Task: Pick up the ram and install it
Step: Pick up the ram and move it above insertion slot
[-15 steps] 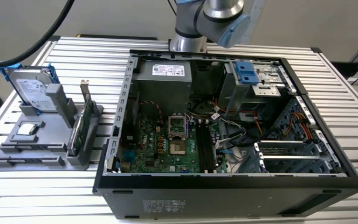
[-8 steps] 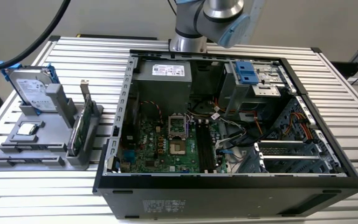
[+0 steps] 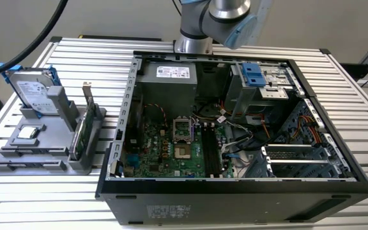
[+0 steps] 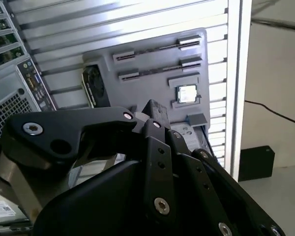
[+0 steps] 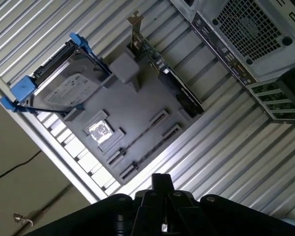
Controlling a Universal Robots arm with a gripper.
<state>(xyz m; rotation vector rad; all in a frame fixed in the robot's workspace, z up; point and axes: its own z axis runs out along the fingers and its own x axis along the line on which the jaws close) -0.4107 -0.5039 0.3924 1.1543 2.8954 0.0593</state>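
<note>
The gripper (image 5: 161, 181) hangs high above the ribbed aluminium table (image 3: 363, 143), clenched with nothing visible in its grasp, its black linkages (image 4: 157, 162) covering the near part of both wrist views. The silver and pale-blue robot arm (image 3: 222, 19) is cut off at the exterior view's far edge. On the exterior view's left stands a grey moulded holder (image 3: 50, 139). In its two long near slots lie thin dark strips seen edge-on. The one closer to the square silver processor chip (image 3: 29, 133) looks like the ram (image 3: 27, 151), though its chips and label cannot be made out. Farther back the holder carries a silver boxy hard drive with blue rails (image 3: 34, 91) and, to its right, a green expansion card with a metal bracket (image 3: 85, 127), both upright. The drive has a pale label, and a white one sits on the grey power supply (image 3: 171, 72); neither print can be read. The open black computer case (image 3: 235, 191) lies to the right, its green motherboard (image 3: 165, 153) exposed. The long black memory slots (image 3: 211, 148) are too dark to judge whether anything sits in them. A thick black cable (image 3: 30, 48) hangs across the far left.
</note>
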